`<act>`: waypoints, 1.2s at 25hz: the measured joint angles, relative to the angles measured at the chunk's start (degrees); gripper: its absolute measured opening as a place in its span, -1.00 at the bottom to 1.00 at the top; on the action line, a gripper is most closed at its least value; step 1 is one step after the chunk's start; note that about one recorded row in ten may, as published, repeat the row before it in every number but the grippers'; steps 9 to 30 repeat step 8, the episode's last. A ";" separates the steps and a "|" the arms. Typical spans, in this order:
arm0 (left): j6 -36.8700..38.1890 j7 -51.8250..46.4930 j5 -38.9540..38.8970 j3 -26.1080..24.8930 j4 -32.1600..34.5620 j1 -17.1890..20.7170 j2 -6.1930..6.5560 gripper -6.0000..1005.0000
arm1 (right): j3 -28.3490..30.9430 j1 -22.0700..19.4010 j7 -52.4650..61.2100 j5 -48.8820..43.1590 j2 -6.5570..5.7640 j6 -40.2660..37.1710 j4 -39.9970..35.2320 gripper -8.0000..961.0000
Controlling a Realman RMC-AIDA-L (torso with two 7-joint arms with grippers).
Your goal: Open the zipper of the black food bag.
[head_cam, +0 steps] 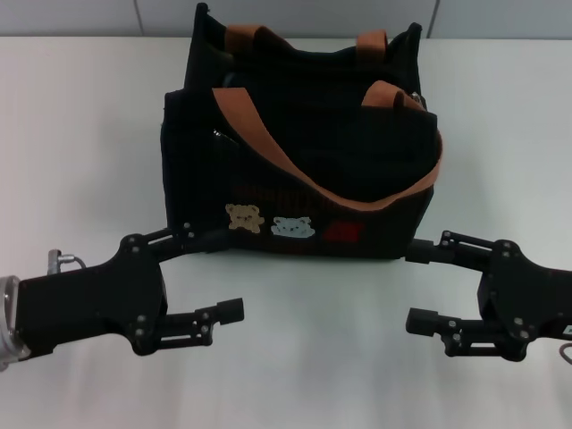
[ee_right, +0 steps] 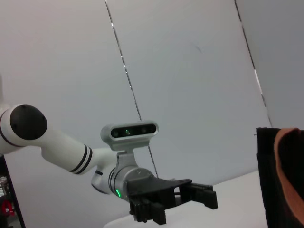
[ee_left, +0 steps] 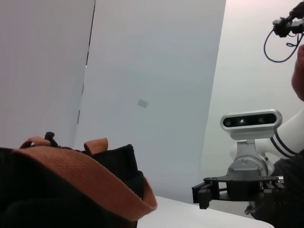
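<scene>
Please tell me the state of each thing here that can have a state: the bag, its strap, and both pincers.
Boxy black fabric food bag: upright on the white table, untouched.
Tan-brown fabric strap: draped loose over the bag's front.
Top zipper: cannot tell, open or closed.
Left black pincer: open, empty, in front of the bag's left corner.
Right black pincer: open, empty, in front of the bag's right corner.

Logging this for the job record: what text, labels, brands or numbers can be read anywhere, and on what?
No readable text in any view.
The red patch on the black food bag: any marking is too blurred to read.
The bear patches are pictures only.
</scene>
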 joint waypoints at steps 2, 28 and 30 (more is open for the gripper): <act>-0.05 0.15 -0.01 0.00 -0.09 0.17 -0.07 0.62 | 0.00 0.00 -0.24 0.00 0.29 0.16 -0.01 0.70; 0.03 2.38 -0.39 -0.03 -1.10 2.34 -0.62 0.62 | -0.62 -0.27 -0.48 0.13 0.63 2.31 0.37 0.70; 0.03 2.38 -0.39 -0.03 -1.10 2.34 -0.62 0.62 | -0.62 -0.27 -0.48 0.13 0.63 2.31 0.37 0.70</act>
